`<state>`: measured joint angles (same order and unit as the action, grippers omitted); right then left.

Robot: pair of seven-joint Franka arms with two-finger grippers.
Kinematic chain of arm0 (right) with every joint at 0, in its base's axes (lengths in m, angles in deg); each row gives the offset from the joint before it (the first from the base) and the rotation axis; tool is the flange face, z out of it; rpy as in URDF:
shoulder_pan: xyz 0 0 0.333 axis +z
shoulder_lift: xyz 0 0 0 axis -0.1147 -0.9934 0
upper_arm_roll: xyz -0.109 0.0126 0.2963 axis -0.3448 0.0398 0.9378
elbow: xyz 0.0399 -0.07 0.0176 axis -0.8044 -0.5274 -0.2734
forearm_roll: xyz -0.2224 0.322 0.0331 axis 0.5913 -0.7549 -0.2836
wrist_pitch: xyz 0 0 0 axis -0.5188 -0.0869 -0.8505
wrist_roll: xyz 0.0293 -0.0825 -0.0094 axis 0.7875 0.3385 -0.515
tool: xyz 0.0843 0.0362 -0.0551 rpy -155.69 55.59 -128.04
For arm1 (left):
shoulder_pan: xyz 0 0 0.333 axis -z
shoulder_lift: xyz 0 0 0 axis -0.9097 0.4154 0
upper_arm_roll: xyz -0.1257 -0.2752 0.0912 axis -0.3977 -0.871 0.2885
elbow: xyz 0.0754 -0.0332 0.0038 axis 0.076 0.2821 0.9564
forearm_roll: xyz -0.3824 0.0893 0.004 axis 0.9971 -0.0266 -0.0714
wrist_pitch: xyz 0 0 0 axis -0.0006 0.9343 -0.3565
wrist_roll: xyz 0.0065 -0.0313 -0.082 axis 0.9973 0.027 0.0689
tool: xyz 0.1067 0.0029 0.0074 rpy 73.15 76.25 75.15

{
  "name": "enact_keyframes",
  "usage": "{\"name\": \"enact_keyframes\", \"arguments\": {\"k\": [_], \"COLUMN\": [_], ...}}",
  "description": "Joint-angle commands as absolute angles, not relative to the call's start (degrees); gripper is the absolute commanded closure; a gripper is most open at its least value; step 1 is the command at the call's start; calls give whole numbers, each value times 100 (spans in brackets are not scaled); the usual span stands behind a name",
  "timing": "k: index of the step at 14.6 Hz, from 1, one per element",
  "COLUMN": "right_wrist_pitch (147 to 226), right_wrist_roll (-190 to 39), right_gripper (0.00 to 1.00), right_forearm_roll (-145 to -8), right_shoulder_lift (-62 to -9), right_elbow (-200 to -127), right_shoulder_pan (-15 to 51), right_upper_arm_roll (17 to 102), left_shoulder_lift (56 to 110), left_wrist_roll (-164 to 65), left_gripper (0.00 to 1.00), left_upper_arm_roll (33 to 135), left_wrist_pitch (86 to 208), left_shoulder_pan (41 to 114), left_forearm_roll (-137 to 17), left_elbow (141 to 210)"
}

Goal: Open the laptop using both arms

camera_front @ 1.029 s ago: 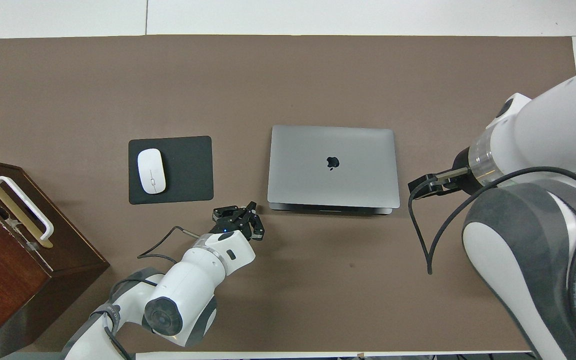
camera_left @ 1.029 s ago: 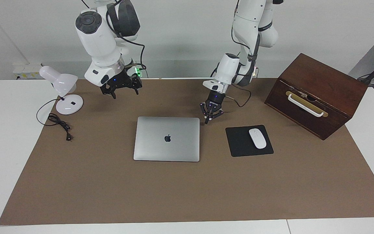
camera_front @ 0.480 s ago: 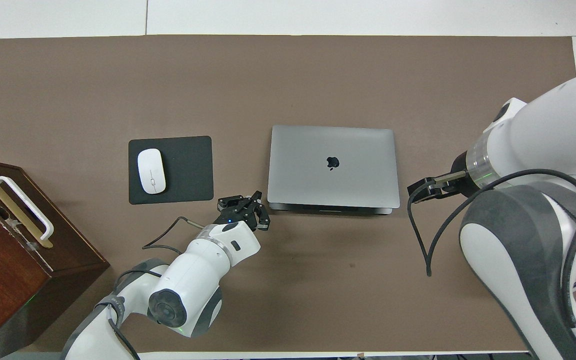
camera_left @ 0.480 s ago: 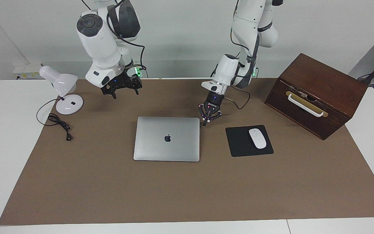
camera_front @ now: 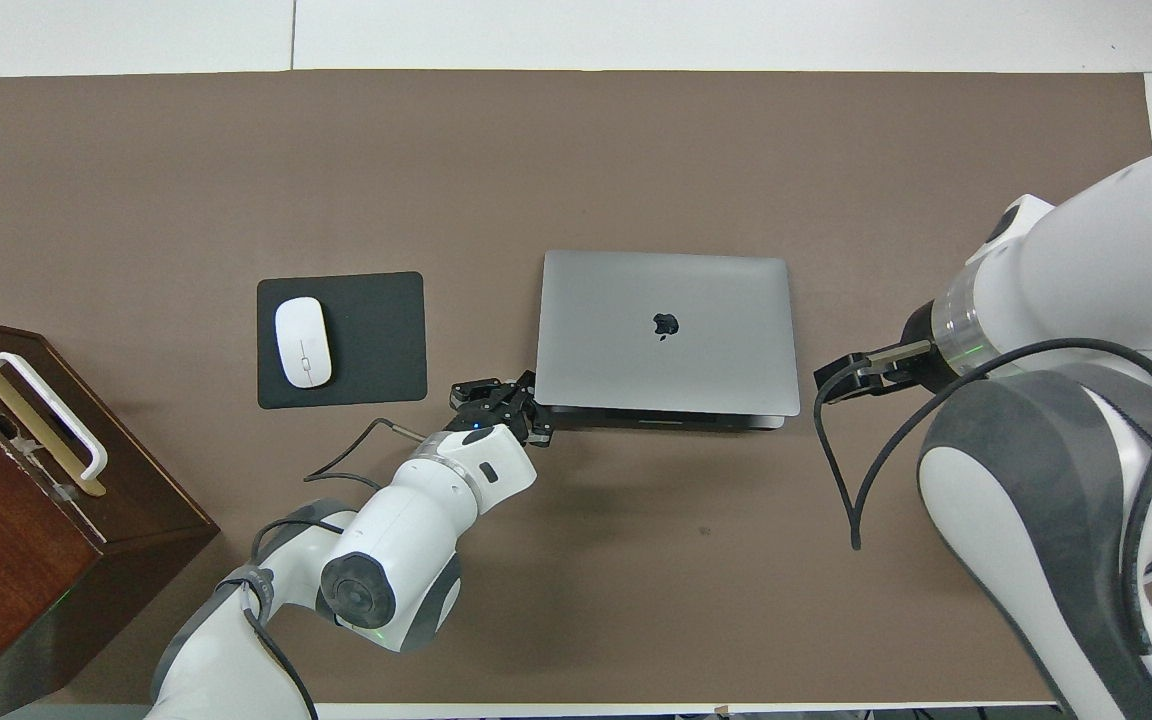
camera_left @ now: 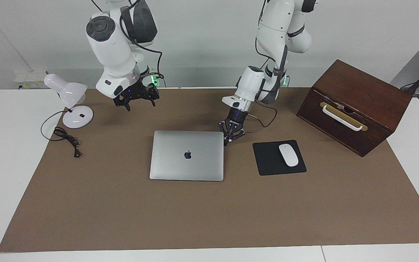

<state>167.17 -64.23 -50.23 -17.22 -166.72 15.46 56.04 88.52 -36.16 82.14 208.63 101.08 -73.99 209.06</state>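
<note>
The silver-grey laptop lies closed and flat in the middle of the brown mat, its logo facing up. My left gripper is shut and points down at the laptop's corner nearest the robots, on the side toward the left arm's end. Whether its tips touch the corner cannot be told. My right gripper hangs open in the air over the mat between the lamp and the laptop, holding nothing. In the overhead view the right arm's own cable crosses that gripper.
A black mouse pad with a white mouse lies beside the laptop toward the left arm's end. A brown wooden box with a white handle stands past it. A white desk lamp and its cord sit at the right arm's end.
My left gripper, still shut, has moved from beside the laptop in to its near corner. The right arm has barely shifted. The laptop has not moved.
</note>
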Motion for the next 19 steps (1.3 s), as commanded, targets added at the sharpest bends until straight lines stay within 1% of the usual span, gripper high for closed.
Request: {"name": "enact_keyframes", "arguments": {"k": [1, 12, 15, 19], "right_wrist_pitch": [16888, 16897, 16906, 16906], "right_wrist_roll": [-6452, -6443, -6434, -6434], "right_gripper": [0, 0, 0, 0], "right_forearm_roll": [-5128, -5128, -5128, -5128], "right_shoulder_lift": [-1565, -1574, -1574, -1574], "right_elbow": [-16872, -16907, -16907, -16907], "right_shoulder_pan": [1529, 1538, 1634, 1626], "right_upper_arm_roll": [5609, 5609, 5600, 5600], "left_shoulder_lift": [9028, 9002, 8993, 9054], "left_wrist_roll": [-3491, -3412, -3412, -3386], "left_gripper": [100, 100, 100, 100], "left_upper_arm_roll": [8285, 8285, 8285, 8294], "left_wrist_pitch": [20935, 20935, 20935, 20935], "left_shoulder_pan": [10211, 10334, 10334, 10334], "left_forearm_roll": [-7272, -7299, -7299, -7299], "left_elbow": [20760, 20804, 20795, 20760]}}
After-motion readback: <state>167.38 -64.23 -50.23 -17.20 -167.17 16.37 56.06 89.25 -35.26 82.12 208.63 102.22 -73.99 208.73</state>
